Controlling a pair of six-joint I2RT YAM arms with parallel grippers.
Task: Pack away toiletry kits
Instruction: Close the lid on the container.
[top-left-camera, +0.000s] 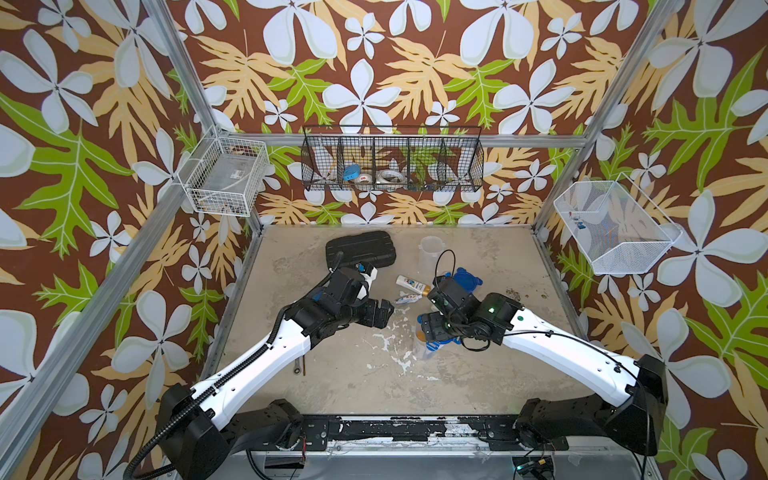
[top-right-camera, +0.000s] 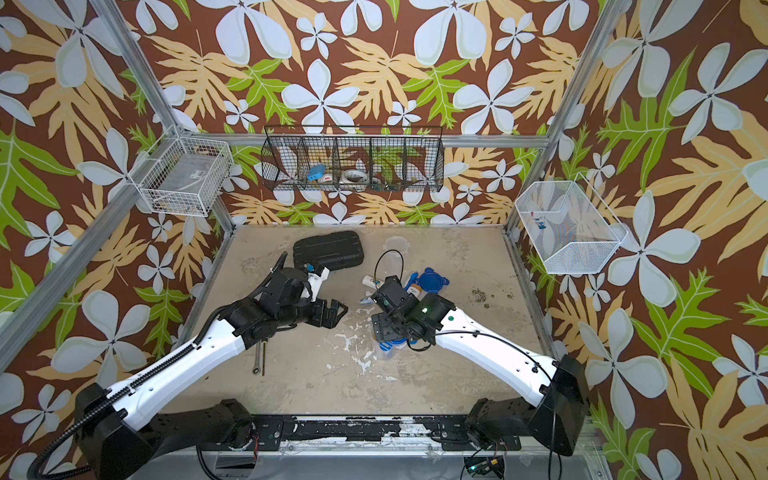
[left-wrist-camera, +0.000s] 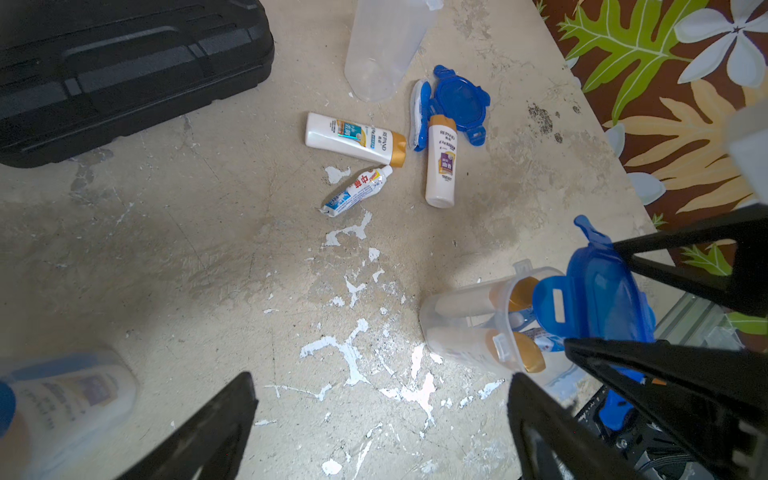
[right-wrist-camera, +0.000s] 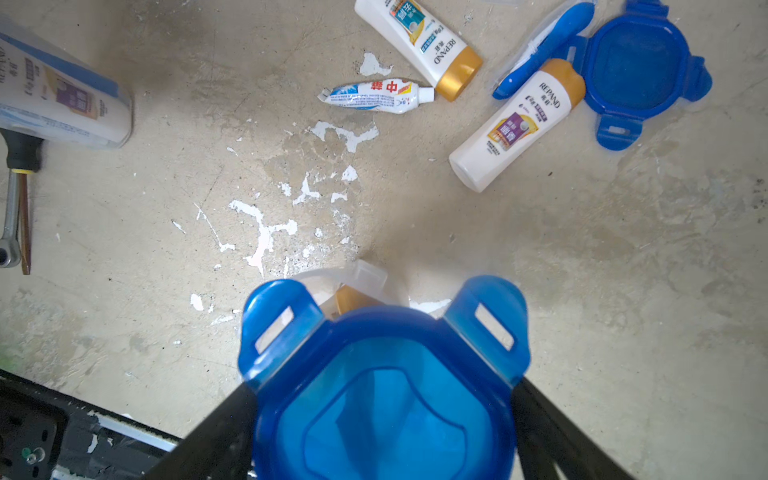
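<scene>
My right gripper (right-wrist-camera: 382, 399) is shut on a blue clip lid (right-wrist-camera: 386, 374), held at the mouth of a clear tumbler (left-wrist-camera: 469, 320) that stands upright with capped bottles inside. My left gripper (left-wrist-camera: 382, 376) hangs open over bare table beside it, with nothing between its fingers. Farther back lie two white bottles (left-wrist-camera: 355, 139) (left-wrist-camera: 441, 166), a toothpaste tube (left-wrist-camera: 357, 190), a blue toothbrush (left-wrist-camera: 419, 114) and a loose blue lid (left-wrist-camera: 457, 99). An empty tumbler (top-left-camera: 430, 253) stands behind them. Another filled tumbler (right-wrist-camera: 62, 99) stands near the left arm.
A black ribbed case (top-left-camera: 359, 248) sits at the back left of the table. A wrench and a screwdriver (top-left-camera: 298, 365) lie under the left arm. Wire baskets hang on the back wall (top-left-camera: 392, 164), the left wall (top-left-camera: 224, 176) and the right wall (top-left-camera: 615, 226).
</scene>
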